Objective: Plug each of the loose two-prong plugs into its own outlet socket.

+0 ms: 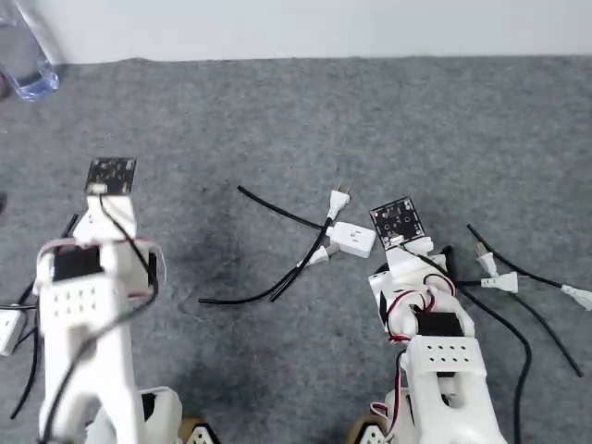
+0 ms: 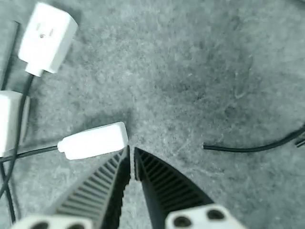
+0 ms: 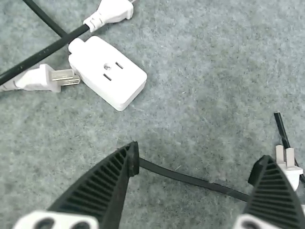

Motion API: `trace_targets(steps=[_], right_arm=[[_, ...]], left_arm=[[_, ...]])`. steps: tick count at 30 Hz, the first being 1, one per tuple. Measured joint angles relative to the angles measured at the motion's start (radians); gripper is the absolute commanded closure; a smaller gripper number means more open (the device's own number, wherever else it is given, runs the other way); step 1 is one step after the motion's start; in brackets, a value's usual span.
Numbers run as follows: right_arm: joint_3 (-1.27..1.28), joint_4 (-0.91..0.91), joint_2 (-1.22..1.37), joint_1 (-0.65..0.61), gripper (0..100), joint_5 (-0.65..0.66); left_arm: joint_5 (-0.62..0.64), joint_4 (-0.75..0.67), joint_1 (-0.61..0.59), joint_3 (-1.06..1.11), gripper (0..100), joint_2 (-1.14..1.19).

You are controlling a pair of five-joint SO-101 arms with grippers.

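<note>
The right wrist view shows 1 outlet socket (image 3: 107,71), a smooth white block with 2 slots, and 3 two-prong plugs. The first plug (image 3: 43,78) lies unplugged with its prongs at the socket's side. The second plug (image 3: 112,10) is cut off by the edge, and the third plug (image 3: 287,160) is half hidden behind a ribbed finger (image 3: 267,191). The right gripper (image 3: 198,164) is spread wide above a black cable (image 3: 190,180) on grey carpet (image 3: 214,71). The left gripper (image 2: 131,155) is clenched on nothing, beside a white cord end (image 2: 93,140) whose face is hidden.

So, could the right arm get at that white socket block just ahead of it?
Probably yes. The right gripper is open, and bare carpet lies between it and the socket block, crossed just by a thin black cable lying flat.
</note>
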Motion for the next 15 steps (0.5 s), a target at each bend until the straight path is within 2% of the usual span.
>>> trace_targets(steps=[7,11,15], right_arm=[[0.058,-0.002,0.0,-0.032,63.7,0.008],[0.063,-0.002,0.0,-0.058,63.7,0.074],[0.058,0.026,0.0,-0.066,63.7,0.074]], left_arm=[[-0.029,-0.173,-0.002,0.322,95,-0.407],[-0.031,-0.239,-0.002,0.45,95,-0.479],[-0.025,-0.299,-0.002,0.531,95,-0.497]])
